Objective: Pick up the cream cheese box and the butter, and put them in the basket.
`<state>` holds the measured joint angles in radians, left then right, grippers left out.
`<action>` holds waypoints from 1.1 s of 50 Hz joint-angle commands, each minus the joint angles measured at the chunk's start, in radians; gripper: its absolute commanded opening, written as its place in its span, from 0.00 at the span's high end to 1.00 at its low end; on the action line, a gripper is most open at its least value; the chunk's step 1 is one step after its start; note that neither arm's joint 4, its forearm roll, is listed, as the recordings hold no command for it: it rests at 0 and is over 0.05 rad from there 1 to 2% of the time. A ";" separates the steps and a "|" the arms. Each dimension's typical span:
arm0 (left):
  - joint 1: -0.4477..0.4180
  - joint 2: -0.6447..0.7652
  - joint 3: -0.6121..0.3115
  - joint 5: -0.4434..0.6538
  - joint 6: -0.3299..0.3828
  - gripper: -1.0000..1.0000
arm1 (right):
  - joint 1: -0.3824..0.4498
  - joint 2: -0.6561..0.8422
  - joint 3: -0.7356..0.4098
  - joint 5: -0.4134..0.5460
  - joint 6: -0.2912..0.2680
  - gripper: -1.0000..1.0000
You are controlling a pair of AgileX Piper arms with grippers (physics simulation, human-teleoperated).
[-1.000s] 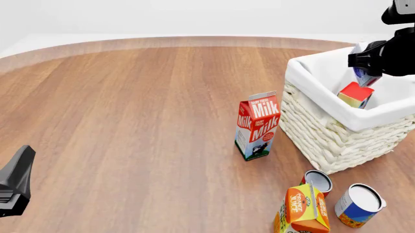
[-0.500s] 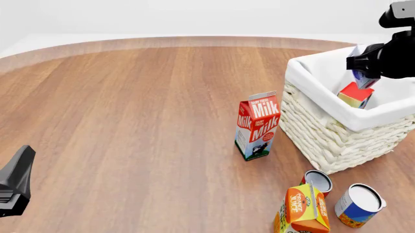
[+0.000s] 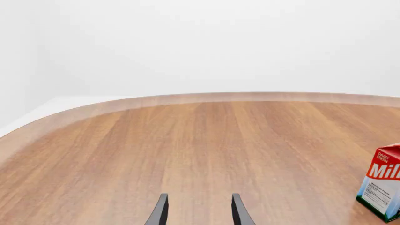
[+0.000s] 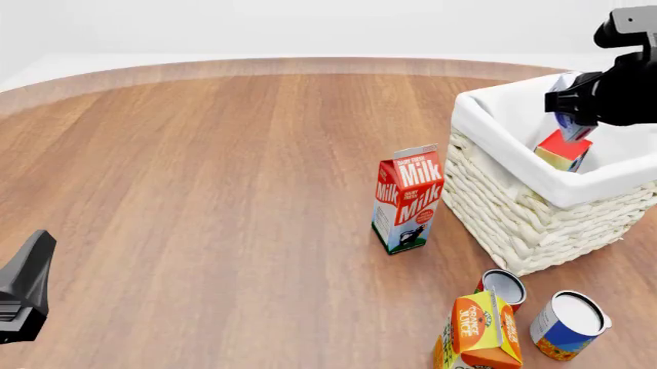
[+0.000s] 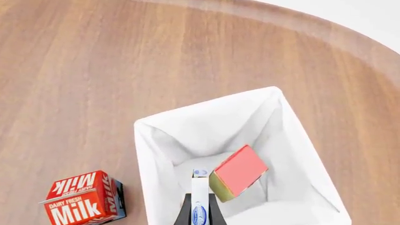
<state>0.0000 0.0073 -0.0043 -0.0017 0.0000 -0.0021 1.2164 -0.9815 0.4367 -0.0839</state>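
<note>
My right tool [image 4: 571,117] hangs over the basket [image 4: 513,200] at the worktop's [image 4: 205,192] right side, pinched on the cream cheese box [image 5: 199,201], which stands on edge between my fingers above the white liner. The butter [image 5: 239,171] lies tilted inside the basket, just beside the box; whether they touch I cannot tell. My left tool [image 3: 197,211] sits low at the near left, fingers parted a moderate way, gripping nothing. A milk carton [image 4: 408,198] stands upright just left of the basket. Nearer me: a juice carton [image 4: 478,330] and two cans [image 4: 568,324], close together.
</note>
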 commanded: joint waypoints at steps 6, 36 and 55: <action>0.000 0.000 0.000 0.000 0.000 0.00 | -0.007 0.022 -0.007 -0.017 0.006 1.00; 0.000 0.000 0.000 0.000 0.000 0.00 | -0.011 0.027 0.029 -0.055 0.010 1.00; 0.000 0.000 0.000 0.000 0.000 0.00 | -0.029 0.035 -0.004 -0.040 0.007 0.00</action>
<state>0.0000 0.0073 -0.0043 -0.0017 0.0000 -0.0240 1.2515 -0.9753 0.3970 -0.0790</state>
